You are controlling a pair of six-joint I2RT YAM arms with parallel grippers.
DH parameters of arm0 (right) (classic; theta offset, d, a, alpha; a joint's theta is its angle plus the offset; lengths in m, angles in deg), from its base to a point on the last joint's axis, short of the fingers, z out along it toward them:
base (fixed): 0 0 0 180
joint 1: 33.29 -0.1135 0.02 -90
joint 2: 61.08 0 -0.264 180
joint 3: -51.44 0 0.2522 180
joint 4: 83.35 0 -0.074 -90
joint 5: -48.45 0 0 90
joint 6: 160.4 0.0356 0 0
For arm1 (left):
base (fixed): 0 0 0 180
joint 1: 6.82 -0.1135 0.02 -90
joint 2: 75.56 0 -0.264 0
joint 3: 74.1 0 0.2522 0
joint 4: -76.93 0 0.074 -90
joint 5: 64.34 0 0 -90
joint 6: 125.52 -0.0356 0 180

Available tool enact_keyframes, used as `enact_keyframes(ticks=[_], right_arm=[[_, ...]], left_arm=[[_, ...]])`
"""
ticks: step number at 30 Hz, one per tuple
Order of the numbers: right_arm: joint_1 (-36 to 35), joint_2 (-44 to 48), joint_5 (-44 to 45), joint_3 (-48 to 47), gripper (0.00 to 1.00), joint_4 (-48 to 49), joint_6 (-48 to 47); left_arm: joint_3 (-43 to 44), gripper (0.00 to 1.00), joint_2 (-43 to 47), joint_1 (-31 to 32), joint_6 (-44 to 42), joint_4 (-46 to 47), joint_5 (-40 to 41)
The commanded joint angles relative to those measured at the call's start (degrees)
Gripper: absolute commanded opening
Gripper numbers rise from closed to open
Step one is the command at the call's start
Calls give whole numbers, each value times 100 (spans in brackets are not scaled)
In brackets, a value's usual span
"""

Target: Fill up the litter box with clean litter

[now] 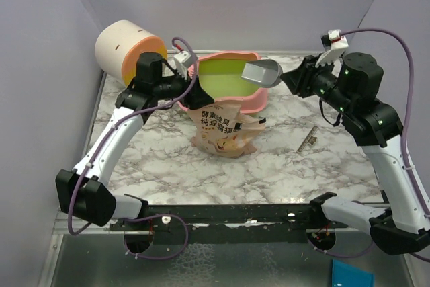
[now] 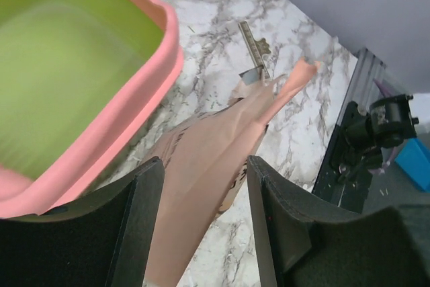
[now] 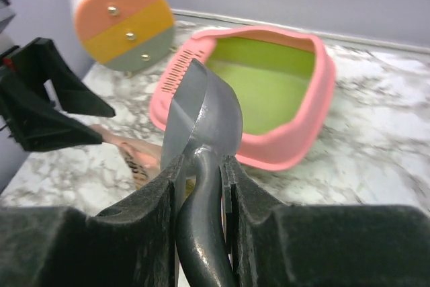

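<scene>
Left pincer: open. My fingers stand well apart, and the torn top of the beige pouch runs through the gap between them. I see no pinch on it from either side. The pouch stands upright on the marble table, directly below this pincer and clear of the box wall.

Right pincer: closed on the handle of the grey scoop. The handle is clamped between both fingers and the bowl projects straight ahead of them.

Litter box: it lies between my two pincers, to the right of the left one and to the left of the right one. The left pincer hangs at its slotted pink end. From the right pincer, the box sits ahead, beyond the scoop bowl. In the top view the bowl overlaps the box's right rim. The basin shows its lime-green floor.

Cream-and-orange cylinder: on its side, just behind the left pincer's arm.
</scene>
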State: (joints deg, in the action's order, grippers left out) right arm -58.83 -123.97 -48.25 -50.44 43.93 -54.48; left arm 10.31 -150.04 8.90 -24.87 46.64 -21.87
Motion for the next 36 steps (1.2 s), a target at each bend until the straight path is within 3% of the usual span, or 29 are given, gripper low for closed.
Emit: enact_keyframes(ticks=[1, 9, 16, 18, 22, 26, 28, 36], right_arm=[[-10, -71, 1175, -61, 1, -952, -186], [-12, -126, 1097, -184, 1, -1584, -232], [-12, -259, 211, -260, 1, -1913, -378], [-8, -225, 137, -137, 1, -1861, -392], [-11, -226, -32, 41, 1, -1754, -416], [-6, -369, -313, 2, 1, -1726, -483], [-12, -429, -404, -9, 1, -1691, -511], [-12, -560, -801, -113, 1, -1738, -581]], left_arm=[[818, 56, -395, 755, -1423, -1079, 691], [1060, 56, -473, 1246, -2113, -1570, 1212], [887, 55, -630, 1461, -2442, -1715, 2189], [910, 50, -736, 1477, -2426, -1715, 2420], [950, 26, -761, 1494, -2418, -1710, 2513], [885, 13, -588, 1499, -2466, -1671, 2497], [818, 1, -467, 1495, -2495, -1637, 2459], [560, 0, -58, 1495, -2468, -1505, 2317]])
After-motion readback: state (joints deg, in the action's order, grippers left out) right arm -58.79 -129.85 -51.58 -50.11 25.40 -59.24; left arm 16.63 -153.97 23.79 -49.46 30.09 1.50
